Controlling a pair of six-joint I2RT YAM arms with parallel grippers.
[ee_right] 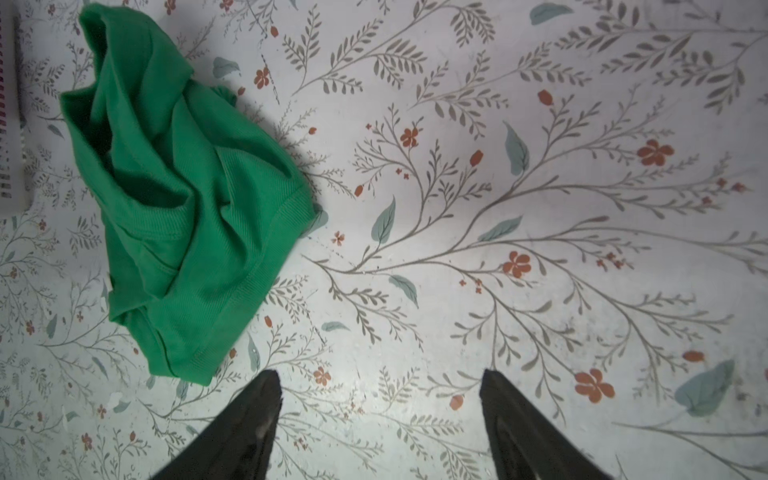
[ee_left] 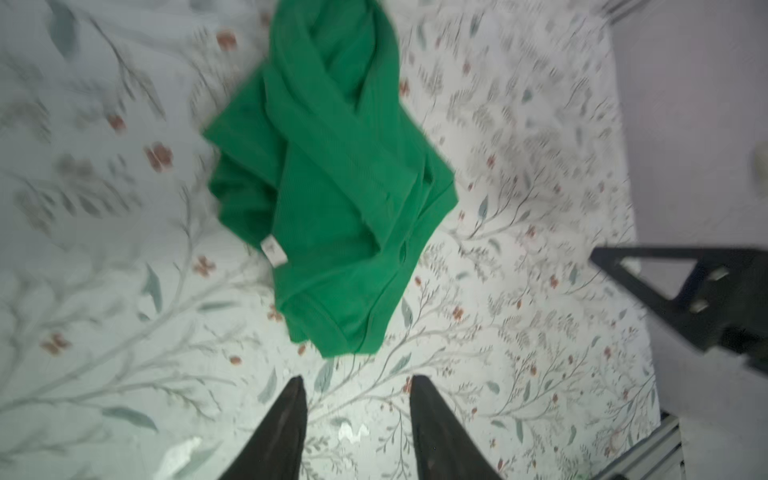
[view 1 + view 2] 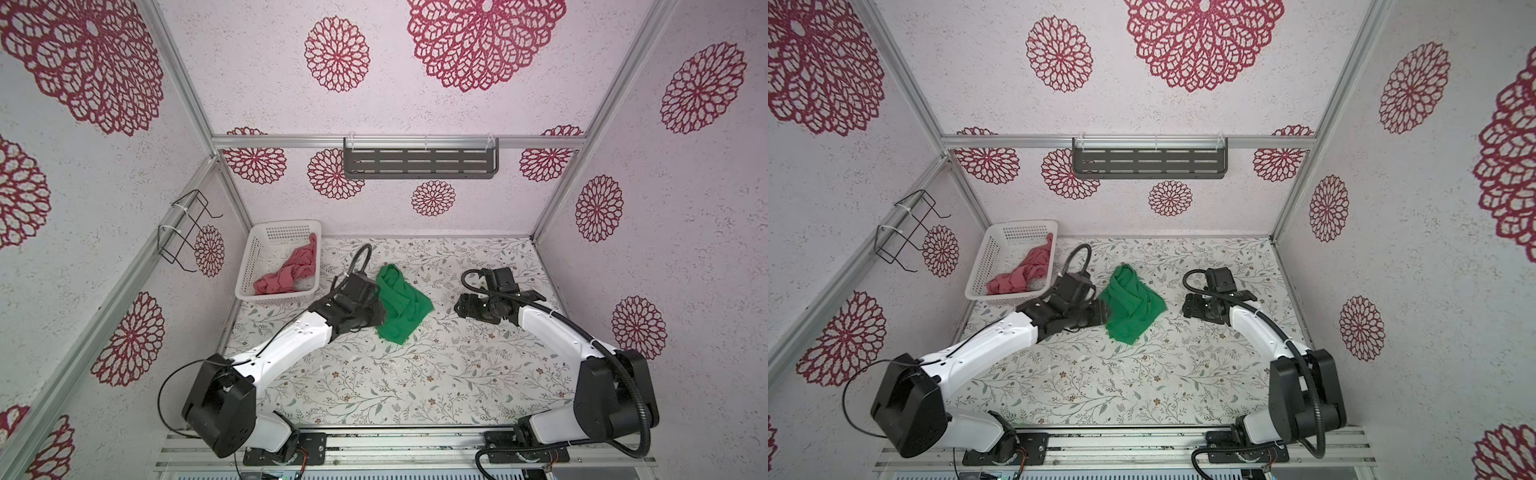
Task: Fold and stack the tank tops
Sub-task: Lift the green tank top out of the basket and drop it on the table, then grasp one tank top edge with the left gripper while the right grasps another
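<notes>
Two tank tops wait unfolded. The bright green ribbed cloth tank top [image 3: 401, 305] lies crumpled on the floral-printed table [image 3: 415, 374], a little toward 11 o'clock from its middle. The dusty pink-red cloth tank top [image 3: 291, 270] sits bunched in the white perforated plastic basket [image 3: 286, 225] at the table's 10 o'clock corner.

Your left claw [image 2: 356, 379] hangs just beside the green top's 8 o'clock edge, jaws apart and empty. Your right claw [image 1: 380, 372] stands well off at its 3 o'clock, jaws wide apart, also empty.

That flanking looks sensible to me: cloth this rumpled wants pulling from opposite sides before any fold. Leaving the pink one basketed probably keeps the table free for one garment.
</notes>
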